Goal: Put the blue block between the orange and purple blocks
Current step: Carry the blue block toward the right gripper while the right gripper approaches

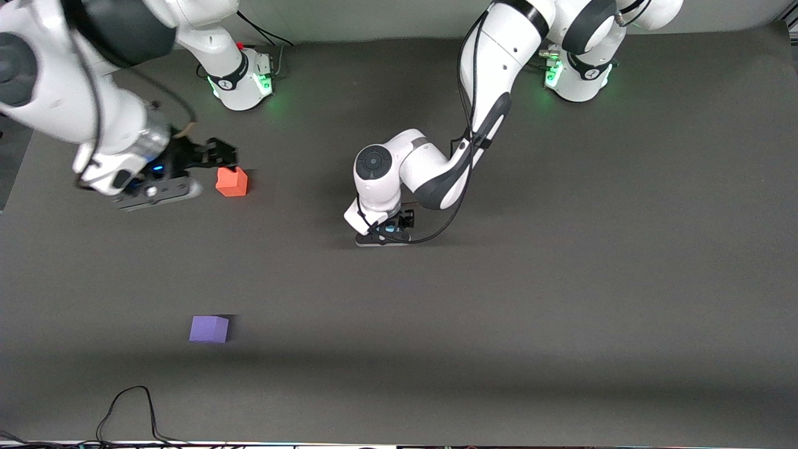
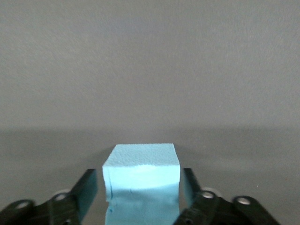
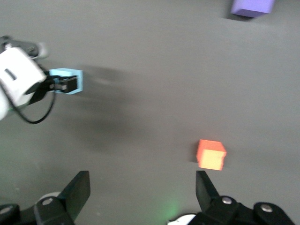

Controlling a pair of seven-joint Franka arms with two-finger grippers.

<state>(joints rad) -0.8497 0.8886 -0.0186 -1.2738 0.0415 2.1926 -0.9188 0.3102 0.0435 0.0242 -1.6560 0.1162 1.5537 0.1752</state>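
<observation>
- Left gripper (image 1: 388,236), low at the table's middle, has its fingers (image 2: 87,191) parted, flanking the blue block (image 2: 141,183).
- Right gripper (image 1: 209,159), spread wide and empty, hovers beside the orange block (image 1: 232,182).
- Purple block (image 1: 209,328) lies nearer the camera.

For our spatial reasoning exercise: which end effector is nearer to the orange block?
Right. The right end effector hangs beside the orange block. The left end effector is lower near mid-table around the blue block.
</observation>
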